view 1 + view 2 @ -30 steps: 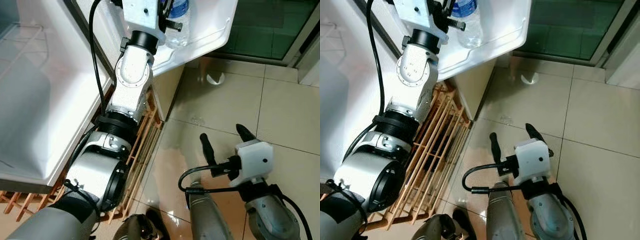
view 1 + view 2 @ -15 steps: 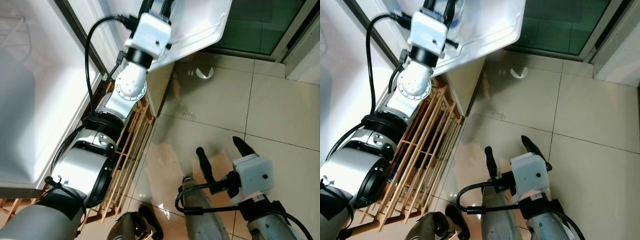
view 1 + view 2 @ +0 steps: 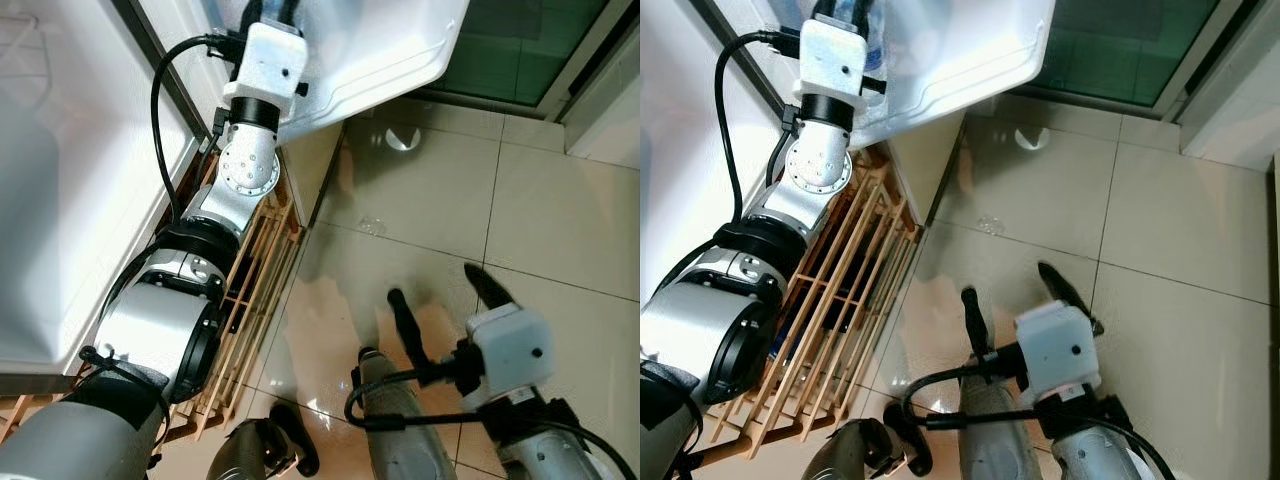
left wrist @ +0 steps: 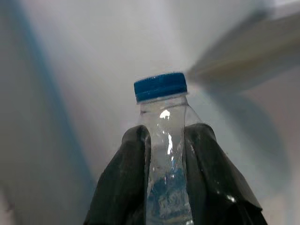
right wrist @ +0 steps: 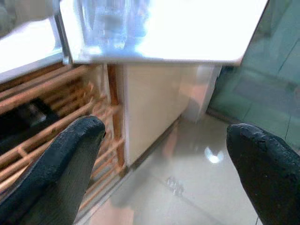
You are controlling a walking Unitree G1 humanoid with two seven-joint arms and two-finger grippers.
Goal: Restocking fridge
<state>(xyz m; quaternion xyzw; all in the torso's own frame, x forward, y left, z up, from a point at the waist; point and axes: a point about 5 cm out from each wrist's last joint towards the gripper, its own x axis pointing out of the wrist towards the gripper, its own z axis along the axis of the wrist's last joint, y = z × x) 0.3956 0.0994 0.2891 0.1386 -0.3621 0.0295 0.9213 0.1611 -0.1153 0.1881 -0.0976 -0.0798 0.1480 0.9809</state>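
Since a second ago: left arm lowered toward fridge door shelf [image 3: 400, 60] | left claw [image 4: 166, 154] clamped on water bottle [image 4: 164, 140], held beside shelf, placing judged imminent | right claw [image 3: 440, 300] spread wide, empty, below shelf over floor | bottle's lower body hidden; shelf top cut off.
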